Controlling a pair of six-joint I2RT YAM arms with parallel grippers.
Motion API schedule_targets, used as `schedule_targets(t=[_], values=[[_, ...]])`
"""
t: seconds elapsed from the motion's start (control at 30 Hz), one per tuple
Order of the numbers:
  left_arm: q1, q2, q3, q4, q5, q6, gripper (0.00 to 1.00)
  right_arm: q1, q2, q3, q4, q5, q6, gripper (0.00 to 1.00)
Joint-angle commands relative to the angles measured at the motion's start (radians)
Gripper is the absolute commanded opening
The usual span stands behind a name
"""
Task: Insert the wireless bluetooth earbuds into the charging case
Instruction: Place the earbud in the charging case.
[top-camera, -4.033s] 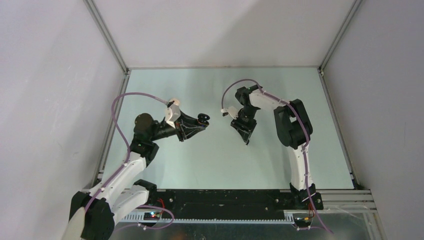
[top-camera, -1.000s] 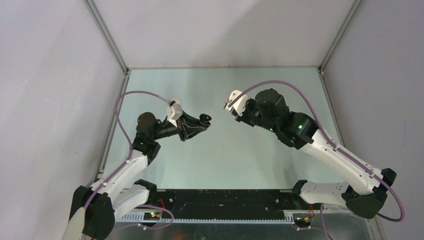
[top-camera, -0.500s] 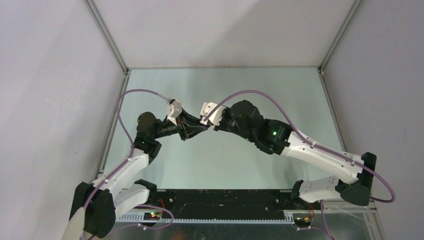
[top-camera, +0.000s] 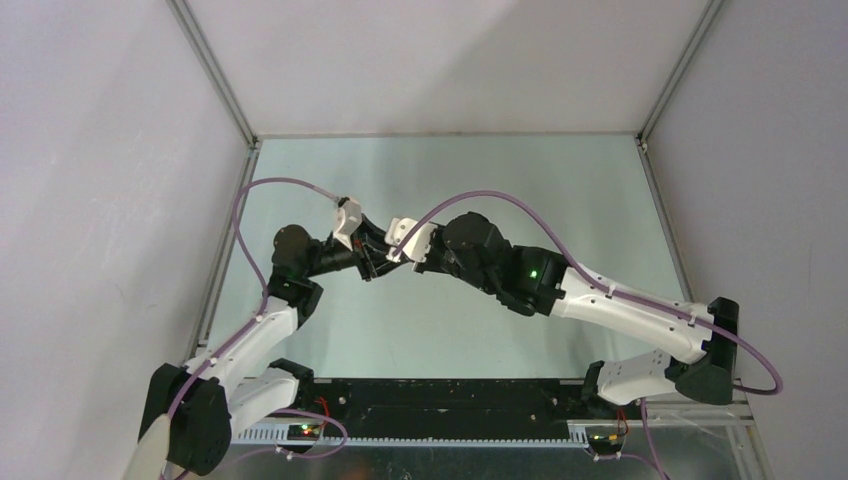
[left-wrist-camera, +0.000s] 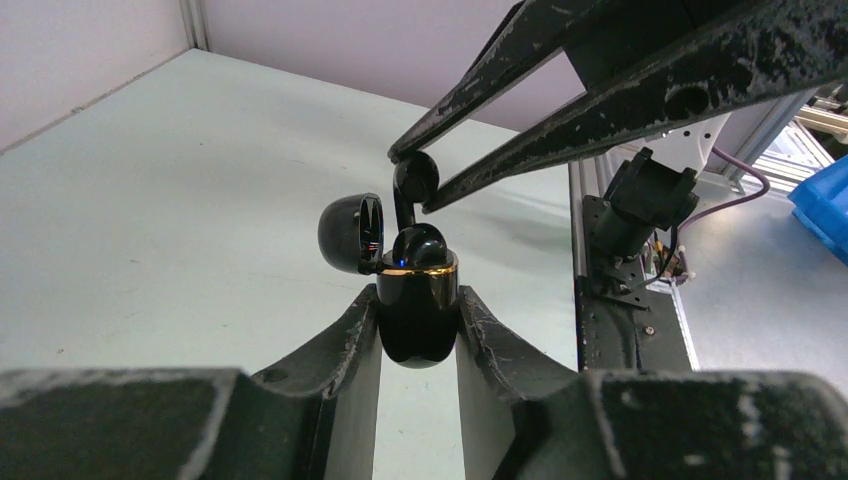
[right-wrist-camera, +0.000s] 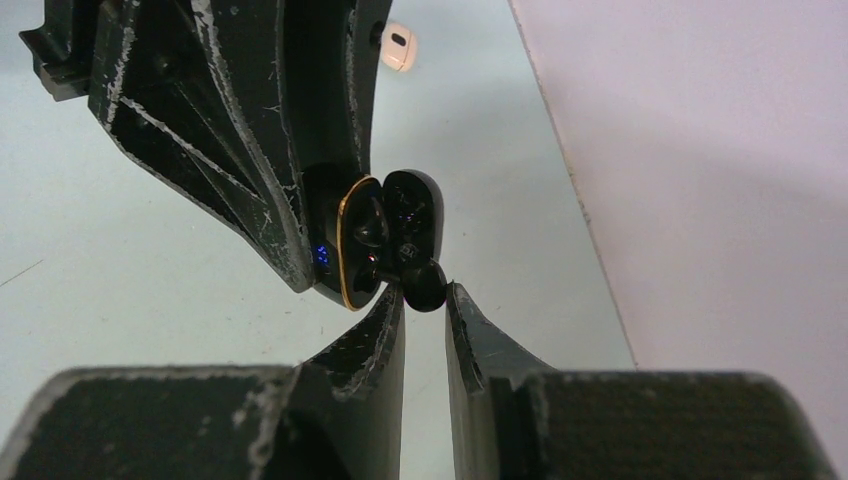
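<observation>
Left wrist: left claw (left-wrist-camera: 418, 300) grasps charging case (left-wrist-camera: 415, 335); right claw (left-wrist-camera: 412, 180) pinches black earbud (left-wrist-camera: 418, 172).

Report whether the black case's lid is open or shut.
Open. The lid stands swung back beside the case, an earbud showing inside.

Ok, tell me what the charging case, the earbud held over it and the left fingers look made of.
Charging case: glossy black, probably hard plastic; sharp highlights. Its gold rim looks metallic, maybe plated. Black earbud: same glossy look. Left gripper's fingers: matt black, likely plastic, with pale scuffs.
</observation>
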Motion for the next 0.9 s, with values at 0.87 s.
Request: schedule_targets(t=[0.87], values=[[-0.004, -0.016, -0.008, 0.045, 0.013, -0.004, 0.0, 0.03, 0.008, 0.006, 0.038, 0.085, -0.013, 0.1]])
